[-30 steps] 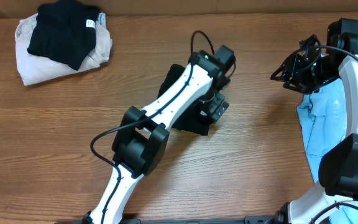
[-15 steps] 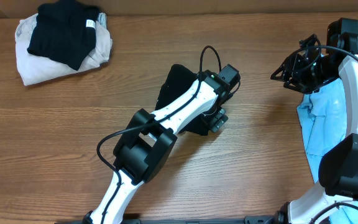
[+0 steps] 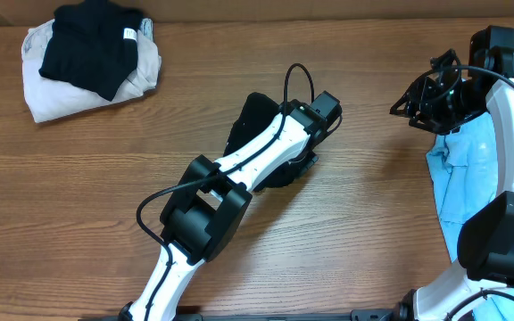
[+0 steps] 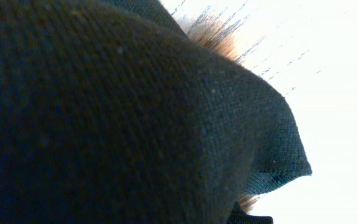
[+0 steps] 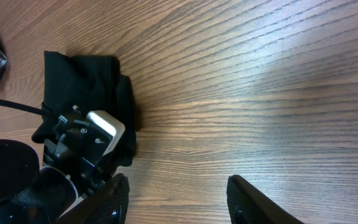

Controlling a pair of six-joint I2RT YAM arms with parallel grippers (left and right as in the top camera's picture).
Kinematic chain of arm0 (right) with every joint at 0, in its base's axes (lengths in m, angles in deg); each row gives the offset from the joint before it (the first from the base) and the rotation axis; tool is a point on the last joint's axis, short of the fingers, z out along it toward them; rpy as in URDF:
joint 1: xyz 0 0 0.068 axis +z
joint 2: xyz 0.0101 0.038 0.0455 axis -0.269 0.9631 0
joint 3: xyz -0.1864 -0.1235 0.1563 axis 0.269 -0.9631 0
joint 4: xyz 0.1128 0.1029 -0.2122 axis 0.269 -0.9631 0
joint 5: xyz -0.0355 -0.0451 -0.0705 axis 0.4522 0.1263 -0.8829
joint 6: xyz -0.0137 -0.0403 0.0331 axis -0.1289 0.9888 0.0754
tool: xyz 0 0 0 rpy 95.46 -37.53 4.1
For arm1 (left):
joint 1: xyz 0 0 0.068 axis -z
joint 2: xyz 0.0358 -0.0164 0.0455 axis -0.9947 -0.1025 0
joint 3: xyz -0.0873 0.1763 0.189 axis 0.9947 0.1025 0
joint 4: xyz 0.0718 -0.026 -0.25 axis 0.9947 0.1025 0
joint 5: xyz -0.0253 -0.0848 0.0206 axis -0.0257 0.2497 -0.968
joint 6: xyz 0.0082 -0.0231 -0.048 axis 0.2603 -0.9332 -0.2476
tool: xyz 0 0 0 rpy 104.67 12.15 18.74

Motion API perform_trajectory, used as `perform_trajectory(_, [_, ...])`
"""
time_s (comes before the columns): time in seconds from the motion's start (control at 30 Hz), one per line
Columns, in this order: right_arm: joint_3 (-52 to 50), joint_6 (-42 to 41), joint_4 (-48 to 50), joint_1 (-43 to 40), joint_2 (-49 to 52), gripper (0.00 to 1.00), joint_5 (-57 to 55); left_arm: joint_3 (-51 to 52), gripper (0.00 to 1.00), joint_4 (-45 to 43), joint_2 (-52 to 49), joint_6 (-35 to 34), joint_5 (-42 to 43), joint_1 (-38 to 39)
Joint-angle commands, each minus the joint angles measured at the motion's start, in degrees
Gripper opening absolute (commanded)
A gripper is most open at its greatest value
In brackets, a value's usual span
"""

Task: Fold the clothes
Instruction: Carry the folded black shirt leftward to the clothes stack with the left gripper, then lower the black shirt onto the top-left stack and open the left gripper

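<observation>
A black garment (image 3: 255, 120) lies crumpled at the table's middle, partly under my left arm. My left gripper (image 3: 300, 165) is pressed down at the garment's right edge and is shut on it. In the left wrist view dark knit fabric (image 4: 135, 112) fills the left and middle of the frame and hides the fingers. The right wrist view shows the same black garment (image 5: 86, 87) with the left gripper (image 5: 82, 146) on it. My right gripper (image 5: 179, 199) hovers open over bare wood at the right (image 3: 418, 102), holding nothing.
A light-blue garment (image 3: 467, 169) lies at the table's right edge under my right arm. At the back left, a folded beige garment (image 3: 43, 94) carries a folded black one (image 3: 92, 49) on top. The table is brown wood (image 3: 373, 232).
My left gripper came down onto the black garment's right edge and shut on it; it was open before. The garment bunched slightly. The right arm has not moved.
</observation>
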Motion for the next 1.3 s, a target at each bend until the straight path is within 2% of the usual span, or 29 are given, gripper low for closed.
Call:
perform_trajectory(0.0, [1.16,0.39,0.37,-0.04,-0.90,0.55,-0.15,1.62,0.04,3.08,-3.26,-2.71,1.33,-1.40])
perform_trajectory(0.17, [1.16,0.39,0.46,-0.04,-0.90,0.55,-0.15,-10.38,0.04,11.89,-3.21,-4.28,0.63,-5.97])
perform_trajectory(0.43, [1.16,0.17,0.76,-0.04,-0.90,0.55,0.09,-40.89,0.04,29.24,-3.21,-4.17,0.63,-17.00])
perform_trajectory(0.63, [1.16,0.17,0.81,-0.04,-0.90,0.55,0.09,-59.87,0.04,35.87,-3.17,-2.38,0.57,-25.40])
perform_trajectory(0.8, [1.16,0.15,0.31,0.02,-0.90,0.55,0.13,-66.84,0.04,33.59,-3.15,-1.62,-1.86,-32.46])
perform_trajectory(0.97, [1.16,0.13,-0.42,0.02,-0.90,0.55,0.11,-67.93,0.04,28.74,-3.17,-1.14,-5.97,-39.58])
perform_trajectory(1.27, [1.16,-0.04,-2.32,0.00,-0.90,0.55,0.07,-66.23,0.04,12.09,-3.34,12.59,-5.97,-49.68])
